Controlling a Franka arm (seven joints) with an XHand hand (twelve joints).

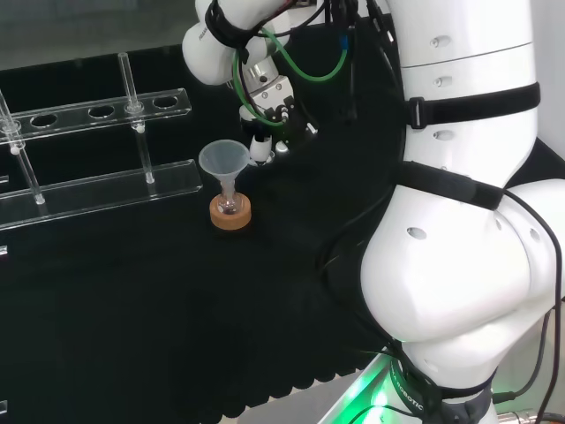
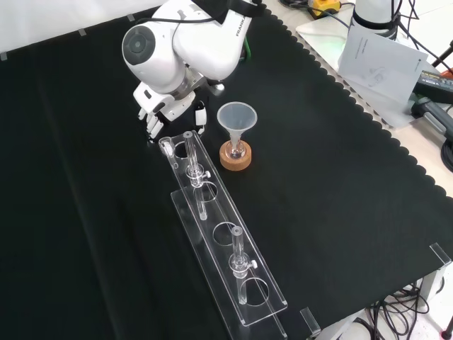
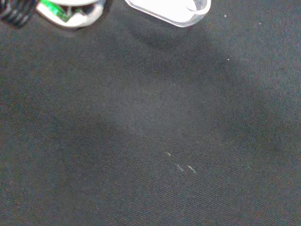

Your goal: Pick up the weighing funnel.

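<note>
In the front view's upper left, the black-and-white robot hand (image 2: 152, 117) hangs empty with its fingers relaxed. The small clear scoop-shaped weighing funnel (image 2: 166, 146) appears to lie on the black-cloth surface (image 2: 85, 212) just below it. Grasping and lifting remain.

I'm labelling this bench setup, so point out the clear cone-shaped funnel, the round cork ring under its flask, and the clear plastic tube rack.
Clear cone-shaped funnel (image 2: 236, 119): front view, cone wall.
Round cork ring (image 2: 235, 163): front view, near side.
Clear plastic tube rack (image 1: 97, 192): head view, bare lower shelf.
</note>
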